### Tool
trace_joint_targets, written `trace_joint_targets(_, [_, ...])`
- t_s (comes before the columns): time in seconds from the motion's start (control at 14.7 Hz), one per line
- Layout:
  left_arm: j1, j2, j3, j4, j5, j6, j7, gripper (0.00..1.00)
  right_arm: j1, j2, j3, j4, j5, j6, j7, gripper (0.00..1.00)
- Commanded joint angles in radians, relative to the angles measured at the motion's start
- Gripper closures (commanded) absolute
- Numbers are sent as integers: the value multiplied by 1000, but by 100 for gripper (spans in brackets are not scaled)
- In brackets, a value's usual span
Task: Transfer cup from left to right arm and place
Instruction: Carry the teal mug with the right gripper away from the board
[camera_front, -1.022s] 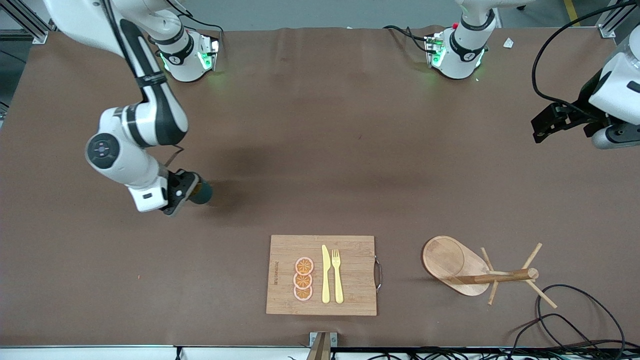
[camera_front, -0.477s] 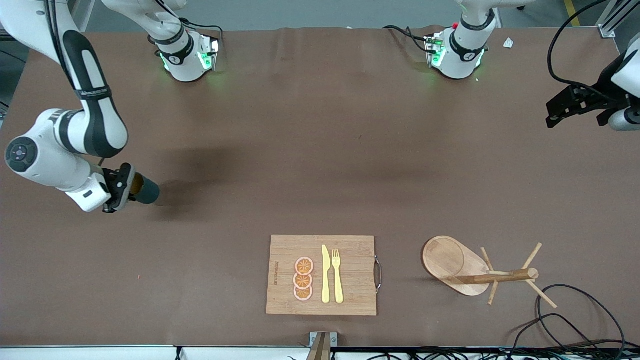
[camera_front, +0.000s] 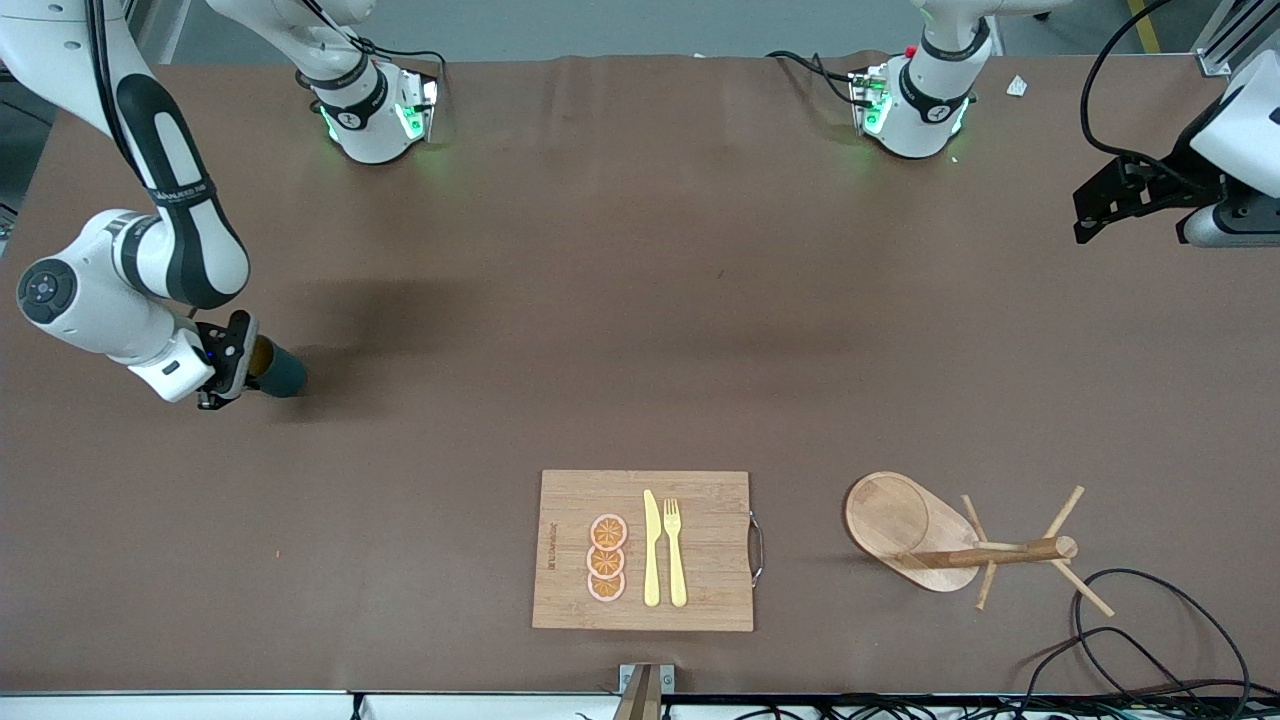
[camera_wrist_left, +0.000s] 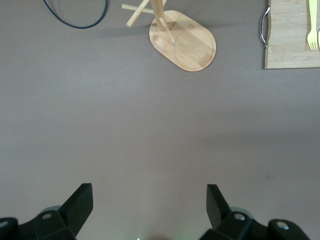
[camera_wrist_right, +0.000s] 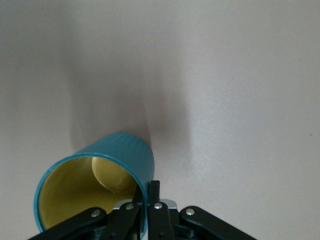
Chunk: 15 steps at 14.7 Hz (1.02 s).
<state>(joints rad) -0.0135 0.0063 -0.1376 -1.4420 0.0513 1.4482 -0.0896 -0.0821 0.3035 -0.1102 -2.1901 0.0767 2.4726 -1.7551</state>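
While my right tool (camera_front: 240, 366) pinches the cup's (camera_front: 278, 374) rim over the worktop (camera_front: 640, 300) at the right arm's end, I see in the right wrist view its mustard-yellow inside holding nothing. My left tool (camera_front: 1085, 215) waits, fingers spread, over the left arm's end; its wrist view alone shows that spread, plus the wooden mug tree (camera_wrist_left: 177, 35).

Right hand (camera_front: 238, 368) clamped shut, low; left hand (camera_front: 1095, 205) raised, fingers spread.
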Motion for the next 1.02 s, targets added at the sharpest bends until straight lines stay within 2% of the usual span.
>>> trace_joint_targets(0.0, [1,-29,0,-23,-1,-6,24,0,-8,-24,17,-20,-20,9,-7,99])
trace_joint_targets(0.41, [7,-49,-8,-51,-16,-6,24,0,-2,-23,21,-13,-20,8,5,99])
trace_joint_targets(0.48, [7,-60,-7,-55,-16,-5,24,0,-2,-23,23,-10,-18,2,9,91])
trace_joint_targets(0.54, [7,-65,-7,-66,-16,-5,24,0,-4,-23,23,-7,-15,-3,23,48])
trace_joint_targets(0.61, [9,-66,-7,-69,-18,-3,24,0,-5,-23,23,-2,-15,-7,41,10])
trace_joint_targets(0.68, [9,-66,-7,-69,-18,-3,24,0,-4,-23,23,19,-15,-33,54,0])
trace_joint_targets(0.95, [7,-60,-7,-67,-18,9,24,0,25,-55,23,217,-18,-361,300,0])
